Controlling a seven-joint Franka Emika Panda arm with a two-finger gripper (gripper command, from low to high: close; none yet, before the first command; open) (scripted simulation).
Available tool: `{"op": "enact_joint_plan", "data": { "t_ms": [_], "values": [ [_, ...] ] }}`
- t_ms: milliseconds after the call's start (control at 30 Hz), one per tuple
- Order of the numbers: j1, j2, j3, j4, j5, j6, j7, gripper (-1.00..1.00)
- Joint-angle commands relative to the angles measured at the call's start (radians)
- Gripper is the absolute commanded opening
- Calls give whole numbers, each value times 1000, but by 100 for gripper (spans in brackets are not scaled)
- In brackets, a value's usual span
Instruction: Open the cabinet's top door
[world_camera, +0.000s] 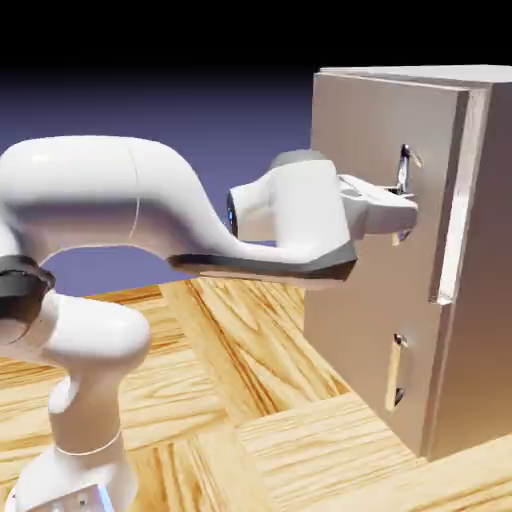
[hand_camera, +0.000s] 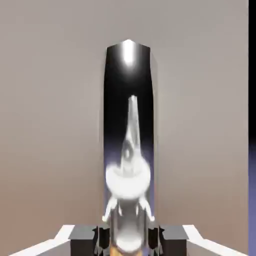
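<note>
Here gripper (hand_camera: 128, 239) clamps glossy bar handle (hand_camera: 128, 125)

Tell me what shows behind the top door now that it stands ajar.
Only a narrow pale strip of the interior shows; the gripper sits at the handle. The rest of the interior is hidden.
</note>
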Motion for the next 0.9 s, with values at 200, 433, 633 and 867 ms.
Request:
{"op": "enact_joint_plan", "data": {
  "t_ms": [200, 433, 633, 867],
  "values": [
    [-254, -23, 228, -153, 148, -63, 0, -100],
    [-506, -77, 479, -277, 323, -80, 0, -100],
    [-718, -147, 696, -354, 489, -45, -1, -100],
    [-971, -249, 932, -407, 673, 70, 2, -100]
  ]
}}
